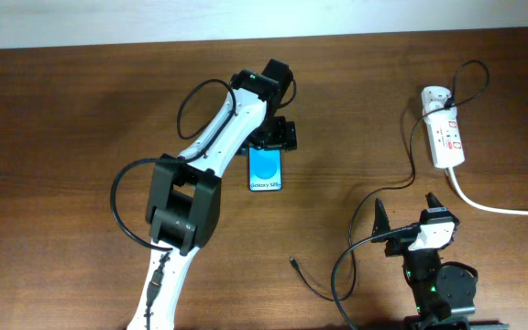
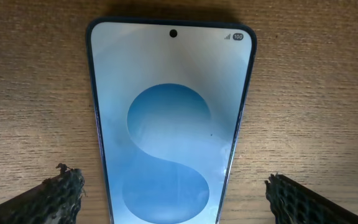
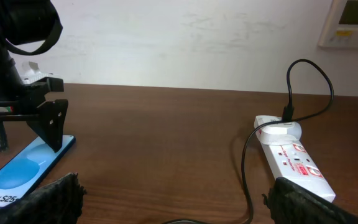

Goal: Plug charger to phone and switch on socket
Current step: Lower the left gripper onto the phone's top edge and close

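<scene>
- The left tool (image 2: 178, 190) stands spread wide with nothing held. The phone (image 2: 173, 124) lies flat and face up on the counter (image 2: 30, 93) directly beneath it, one finger off each long edge and neither touching.
- The phone is probably rigid and moderately heavy, with a slick glass face. Pinching across its dark long edges should steady it, while pressing on the screen risks a slip.
- The right tool (image 3: 176, 199) is also wide open and empty.
- The loose connector tip of the charger (image 1: 293, 261) lies on the counter to that tool's left and slightly behind it, well apart from the phone.
- The cable looks thin, light and limp, so a grip far back would likely let the end droop. The best hold is probably on the stiff part just behind the tip.
- Ahead of the right tool and a little to its right lies the socket (image 3: 294, 162), with the charger's white adapter already seated at its far end.
- The socket seems light and may slide when pushed, so its red switch wants a press straight down.
</scene>
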Robot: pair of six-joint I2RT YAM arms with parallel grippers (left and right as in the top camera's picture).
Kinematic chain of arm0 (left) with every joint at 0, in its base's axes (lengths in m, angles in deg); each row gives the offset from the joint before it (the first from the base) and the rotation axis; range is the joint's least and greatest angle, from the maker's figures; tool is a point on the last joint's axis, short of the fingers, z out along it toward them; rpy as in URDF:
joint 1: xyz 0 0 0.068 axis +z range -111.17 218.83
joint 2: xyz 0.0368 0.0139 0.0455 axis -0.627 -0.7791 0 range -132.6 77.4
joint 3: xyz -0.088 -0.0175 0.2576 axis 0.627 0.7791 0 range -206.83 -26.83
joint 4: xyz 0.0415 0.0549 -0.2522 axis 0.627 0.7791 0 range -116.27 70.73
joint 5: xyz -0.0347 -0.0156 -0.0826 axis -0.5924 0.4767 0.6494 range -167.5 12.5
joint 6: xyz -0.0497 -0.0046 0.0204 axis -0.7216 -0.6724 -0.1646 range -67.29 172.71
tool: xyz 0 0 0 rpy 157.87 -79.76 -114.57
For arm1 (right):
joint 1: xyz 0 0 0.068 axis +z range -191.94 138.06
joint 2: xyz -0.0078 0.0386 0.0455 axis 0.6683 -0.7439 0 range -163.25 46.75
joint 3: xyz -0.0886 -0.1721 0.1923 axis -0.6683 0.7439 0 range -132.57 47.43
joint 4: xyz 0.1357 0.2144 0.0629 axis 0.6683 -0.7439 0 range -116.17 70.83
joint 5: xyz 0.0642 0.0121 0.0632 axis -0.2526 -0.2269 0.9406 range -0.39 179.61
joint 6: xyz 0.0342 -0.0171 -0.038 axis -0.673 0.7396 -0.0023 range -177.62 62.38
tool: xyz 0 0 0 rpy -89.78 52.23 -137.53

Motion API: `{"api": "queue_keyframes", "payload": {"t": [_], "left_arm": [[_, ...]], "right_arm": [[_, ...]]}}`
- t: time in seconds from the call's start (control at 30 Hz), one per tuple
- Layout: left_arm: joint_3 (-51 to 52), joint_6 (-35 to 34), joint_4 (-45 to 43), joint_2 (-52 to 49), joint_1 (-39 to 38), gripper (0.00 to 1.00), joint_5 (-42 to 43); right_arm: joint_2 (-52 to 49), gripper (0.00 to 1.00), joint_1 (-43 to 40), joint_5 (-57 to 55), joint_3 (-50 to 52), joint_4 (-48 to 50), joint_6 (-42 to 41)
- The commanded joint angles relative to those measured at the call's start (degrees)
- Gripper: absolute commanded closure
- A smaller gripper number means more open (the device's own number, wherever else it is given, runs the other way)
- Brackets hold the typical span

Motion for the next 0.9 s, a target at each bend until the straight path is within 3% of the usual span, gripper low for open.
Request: {"api": "queue_keyframes", "payload": {"t": [0.0, 0.87], "left_arm": [[-0.87, -0.48, -0.52, -0.70, 0.11, 0.01, -2.21], [-0.87, -0.28, -1.33, -4.35, 0.09, 0.01, -3.50]], "right_arm": [[0.35, 0.02, 0.42, -0.09, 0.31, -0.28, -0.26], [0.35, 0.02, 0.42, -0.09, 0.31, -0.28, -0.26]]}}
